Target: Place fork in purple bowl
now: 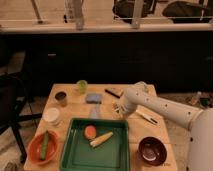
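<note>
My gripper (120,111) is down at the tabletop just right of the table's middle, at the end of the white arm (160,107) that reaches in from the right. It is shut, and I cannot tell whether anything is in it. The fork is hidden under the gripper or too small to make out. Just right of the gripper lies a longer white utensil (145,117) with a dark end. The purple bowl (152,150) sits at the table's front right corner, well apart from the gripper, with nothing visible inside.
A green tray (80,155) at the front centre holds an orange round item (90,131) and a yellowish piece (101,139). At front left, an orange bowl (35,150) holds something green. Also on the table: white cup (51,116), dark cup (61,98), green cup (82,86), blue sponge (93,98).
</note>
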`<state>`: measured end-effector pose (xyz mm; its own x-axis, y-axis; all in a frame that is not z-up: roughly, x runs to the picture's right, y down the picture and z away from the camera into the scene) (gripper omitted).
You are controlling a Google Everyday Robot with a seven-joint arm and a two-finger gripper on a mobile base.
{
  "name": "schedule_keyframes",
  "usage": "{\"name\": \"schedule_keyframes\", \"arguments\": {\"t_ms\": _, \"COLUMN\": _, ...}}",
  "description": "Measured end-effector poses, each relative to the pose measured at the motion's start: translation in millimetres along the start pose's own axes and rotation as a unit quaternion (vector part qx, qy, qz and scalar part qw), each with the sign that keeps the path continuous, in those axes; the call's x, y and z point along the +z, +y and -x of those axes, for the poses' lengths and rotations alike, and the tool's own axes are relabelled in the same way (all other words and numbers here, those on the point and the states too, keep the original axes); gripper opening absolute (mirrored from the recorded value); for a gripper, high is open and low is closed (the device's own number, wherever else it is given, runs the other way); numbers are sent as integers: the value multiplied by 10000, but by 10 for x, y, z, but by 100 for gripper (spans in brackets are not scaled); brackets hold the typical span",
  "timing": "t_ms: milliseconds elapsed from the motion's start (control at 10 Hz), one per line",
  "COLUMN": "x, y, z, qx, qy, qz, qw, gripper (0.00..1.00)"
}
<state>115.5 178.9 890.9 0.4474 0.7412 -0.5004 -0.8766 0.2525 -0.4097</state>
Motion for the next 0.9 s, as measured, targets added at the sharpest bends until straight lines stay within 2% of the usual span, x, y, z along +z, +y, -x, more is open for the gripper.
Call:
{"name": "schedule_keyframes", "arguments": {"t_ms": 100, "x": -98, "y": 81, "z": 67, "qx": -485, "qy": -35, "qz": -81, "qw": 9988, "gripper": 0}}
{"name": "schedule_keyframes", "arguments": {"t_ms": 200, "x": -225, "y": 194, "z": 165, "qx": -1024, "qy": -83, "qz": -156, "qw": 9946, "gripper": 0}}
{"name": "schedule_keyframes", "arguments": {"t_ms": 300, "x": -362, "y": 277, "z": 241, "qx": -1472, "qy": -129, "qz": -242, "qw": 9887, "gripper": 0}}
{"name": "schedule_keyframes", "arguments": {"t_ms": 400, "x": -476, "y": 330, "z": 279, "qx": -1783, "qy": -146, "qz": -308, "qw": 9834, "gripper": 0}}
{"name": "schedule_keyframes", "arguments": {"t_ms": 600, "x": -658, "y": 423, "z": 382, "qx": -2351, "qy": -217, "qz": -481, "qw": 9705, "gripper": 0}}
{"name": "schedule_keyframes", "arguments": {"t_ms": 700, "x": -685, "y": 444, "z": 409, "qx": -2462, "qy": -229, "qz": -512, "qw": 9676, "gripper": 0}}
{"name": "schedule_keyframes", "arguments": {"t_ms": 800, "x": -768, "y": 457, "z": 440, "qx": -2688, "qy": -264, "qz": -562, "qw": 9612, "gripper": 0}}
{"name": "schedule_keyframes", "arguments": {"t_ms": 900, "x": -862, "y": 478, "z": 453, "qx": -2962, "qy": -291, "qz": -573, "qw": 9530, "gripper": 0}}
